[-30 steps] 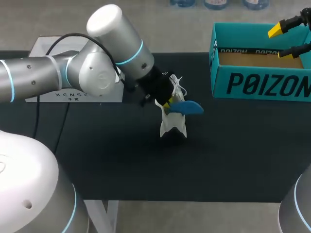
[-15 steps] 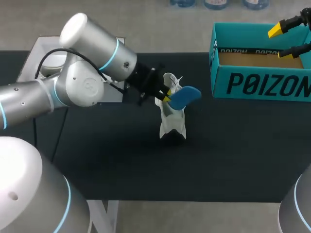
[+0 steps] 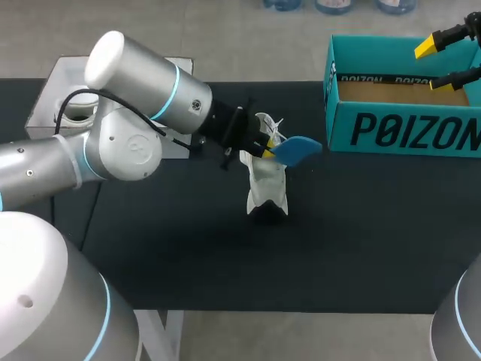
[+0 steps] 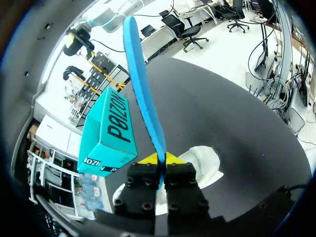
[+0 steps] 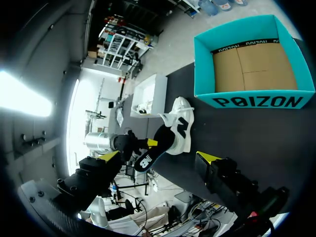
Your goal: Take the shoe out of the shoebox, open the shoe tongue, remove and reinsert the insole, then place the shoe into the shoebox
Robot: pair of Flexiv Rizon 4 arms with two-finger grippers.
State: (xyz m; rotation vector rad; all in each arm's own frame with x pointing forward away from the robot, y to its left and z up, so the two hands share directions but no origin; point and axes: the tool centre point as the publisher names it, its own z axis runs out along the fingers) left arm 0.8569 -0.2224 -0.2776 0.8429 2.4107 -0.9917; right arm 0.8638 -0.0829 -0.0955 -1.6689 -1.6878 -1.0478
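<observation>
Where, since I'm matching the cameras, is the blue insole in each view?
Head view: insole in the left gripper, above the white shoe, left of the shoebox.
Left wrist view: insole rises edge-on from the left gripper, shoe beneath.
Right wrist view: insole shows its dark underside, against the shoe.
Shared landmark: the teal shoebox.

White shoe (image 3: 267, 194) at table middle. Blue insole (image 3: 297, 150) raised just above shoe, one end pinched in left gripper (image 3: 265, 152). Teal shoebox (image 3: 406, 134) far right, open, brown floor.
</observation>
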